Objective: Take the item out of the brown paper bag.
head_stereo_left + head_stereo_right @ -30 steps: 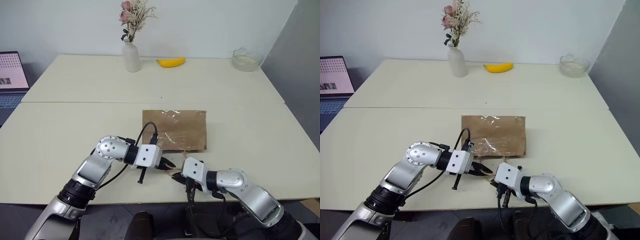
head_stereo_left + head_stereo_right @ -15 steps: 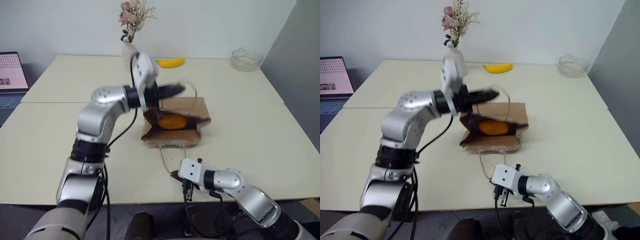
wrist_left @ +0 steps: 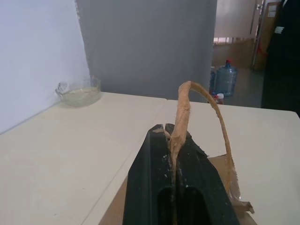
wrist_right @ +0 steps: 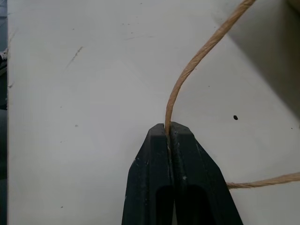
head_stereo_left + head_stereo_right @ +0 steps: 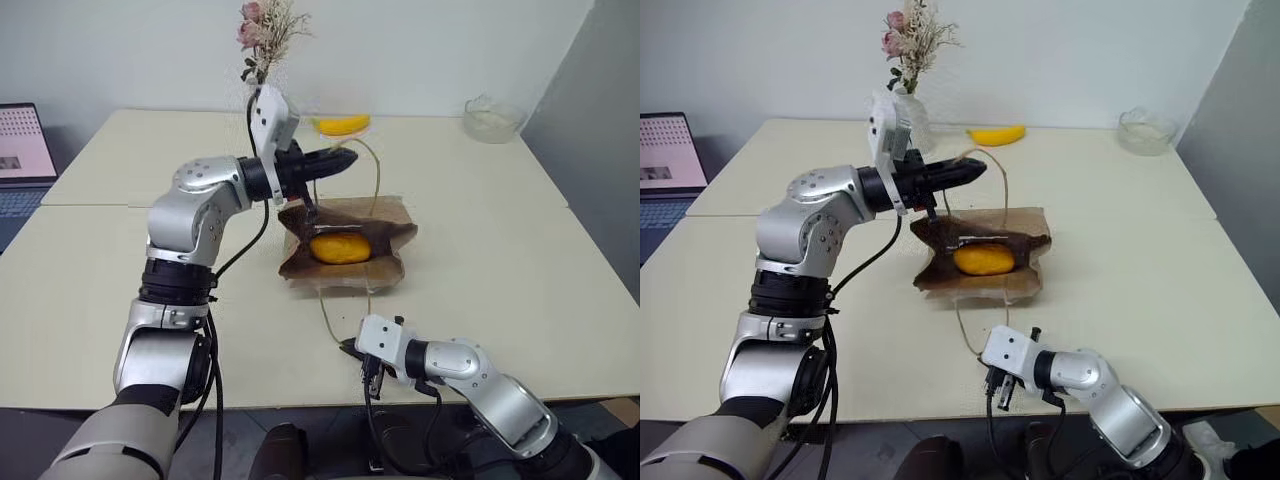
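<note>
The brown paper bag (image 5: pixel 980 258) lies on the table (image 5: pixel 1160 260) with its mouth pulled open and the orange-yellow item (image 5: pixel 984 259) resting inside. The left gripper (image 5: pixel 345 158) is clamped on the upper cord handle (image 5: pixel 375 175), lifted above the bag; the right gripper (image 4: pixel 168 129) is pinched tight on the lower cord handle (image 5: pixel 965 325) near the table's front edge. To do this well, I judge one handle should be kept taut while the other hand lets go and reaches in, without tearing the thin cords.

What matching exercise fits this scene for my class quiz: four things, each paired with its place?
Things:
1. item
2. banana
3. left end effector
4. right end effector

Places:
A. far table edge, beside the vase
B. above the bag, pinching one handle
C. inside the open bag
D. near table edge, pinching the other handle

Pairs: 1-C, 2-A, 3-B, 4-D
</note>
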`<state>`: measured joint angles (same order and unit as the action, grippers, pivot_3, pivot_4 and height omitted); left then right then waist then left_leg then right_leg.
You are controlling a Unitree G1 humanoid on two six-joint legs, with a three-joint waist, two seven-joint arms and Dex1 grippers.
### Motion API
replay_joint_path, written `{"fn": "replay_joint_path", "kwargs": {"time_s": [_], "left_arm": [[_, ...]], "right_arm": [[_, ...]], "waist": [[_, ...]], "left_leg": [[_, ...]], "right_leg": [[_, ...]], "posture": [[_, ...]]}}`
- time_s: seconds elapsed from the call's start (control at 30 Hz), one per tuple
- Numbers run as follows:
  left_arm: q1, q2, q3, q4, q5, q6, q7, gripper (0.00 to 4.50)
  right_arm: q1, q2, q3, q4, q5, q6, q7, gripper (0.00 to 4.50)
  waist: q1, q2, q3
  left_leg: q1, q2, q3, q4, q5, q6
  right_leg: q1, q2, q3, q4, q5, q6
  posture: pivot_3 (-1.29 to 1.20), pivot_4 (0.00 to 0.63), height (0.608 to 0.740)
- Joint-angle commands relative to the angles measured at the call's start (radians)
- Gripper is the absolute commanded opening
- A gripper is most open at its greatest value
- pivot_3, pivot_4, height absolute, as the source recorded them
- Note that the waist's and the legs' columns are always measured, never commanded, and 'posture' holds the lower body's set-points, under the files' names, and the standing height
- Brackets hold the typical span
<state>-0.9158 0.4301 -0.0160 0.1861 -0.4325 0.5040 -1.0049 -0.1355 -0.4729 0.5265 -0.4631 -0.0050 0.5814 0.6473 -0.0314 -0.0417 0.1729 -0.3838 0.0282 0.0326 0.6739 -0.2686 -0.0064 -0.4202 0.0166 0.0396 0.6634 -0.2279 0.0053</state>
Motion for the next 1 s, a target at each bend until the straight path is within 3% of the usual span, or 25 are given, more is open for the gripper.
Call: {"fn": "replay_joint_path", "kwargs": {"time_s": [0.03, 0.27, 0.4, 0.5, 0.6, 0.73, 1.0], "left_arm": [[0.002, 0.007, 0.005, -0.071, -0.037, 0.028, -0.019, 0.00], [0.042, 0.021, -0.006, -0.142, -0.080, 0.070, -0.082, 0.00], [0.045, 0.022, -0.014, -0.145, -0.081, 0.069, -0.097, 0.00], [0.050, 0.026, -0.023, -0.148, -0.078, 0.058, -0.117, 0.00], [0.050, 0.026, -0.023, -0.142, -0.078, 0.055, -0.132, 0.00], [0.044, 0.028, -0.025, -0.141, -0.081, 0.052, -0.152, 0.00], [0.037, 0.038, -0.013, -0.142, -0.090, 0.061, -0.155, 0.00]], "right_arm": [[0.021, 0.005, -0.074, -0.015, 0.024, 0.049, -0.027, 0.66], [0.041, -0.020, -0.182, -0.181, 0.114, 0.134, -0.004, 3.11], [0.031, -0.073, -0.292, -0.307, 0.257, 0.218, 0.074, 4.48], [0.001, -0.070, -0.435, -0.386, 0.448, 0.322, 0.110, 4.48], [-0.071, -0.032, -0.492, -0.397, 0.543, 0.393, 0.065, 4.48], [-0.190, 0.103, -0.405, -0.268, 0.465, 0.411, -0.116, 4.48], [-0.278, 0.250, -0.305, -0.054, 0.347, 0.378, -0.302, 4.48]], "waist": [[0.000, 0.000, 0.000], [0.002, 0.000, 0.001], [0.002, 0.000, 0.001], [0.002, 0.000, 0.001], [-0.001, 0.000, 0.001], [-0.002, 0.000, 0.001], [0.000, 0.001, 0.001]], "left_leg": [[0.000, 0.000, 0.000, 0.000, 0.000, 0.000], [-0.003, 0.000, 0.000, 0.000, 0.000, 0.000], [-0.003, 0.000, -0.001, -0.001, 0.000, 0.000], [-0.003, 0.000, -0.001, -0.002, 0.000, 0.000], [-0.003, 0.000, -0.001, -0.002, 0.000, 0.000], [-0.001, 0.000, -0.001, -0.006, 0.000, 0.000], [-0.006, -0.001, 0.000, -0.009, 0.000, -0.001]], "right_leg": [[0.000, 0.000, 0.000, 0.000, 0.000, 0.000], [-0.002, 0.000, 0.000, -0.001, 0.000, 0.000], [-0.002, 0.000, -0.001, -0.002, 0.000, 0.000], [-0.002, 0.000, -0.001, -0.002, 0.000, 0.000], [-0.002, 0.000, -0.001, -0.002, 0.000, 0.000], [-0.002, 0.000, -0.001, -0.002, -0.001, -0.001], [-0.007, -0.001, 0.000, -0.004, -0.002, -0.003]], "posture": [[0.00, 0.150, 0.740], [0.00, 0.150, 0.740], [0.00, 0.150, 0.740], [0.00, 0.150, 0.740], [0.00, 0.150, 0.740], [0.00, 0.150, 0.740], [0.00, 0.150, 0.740]]}}
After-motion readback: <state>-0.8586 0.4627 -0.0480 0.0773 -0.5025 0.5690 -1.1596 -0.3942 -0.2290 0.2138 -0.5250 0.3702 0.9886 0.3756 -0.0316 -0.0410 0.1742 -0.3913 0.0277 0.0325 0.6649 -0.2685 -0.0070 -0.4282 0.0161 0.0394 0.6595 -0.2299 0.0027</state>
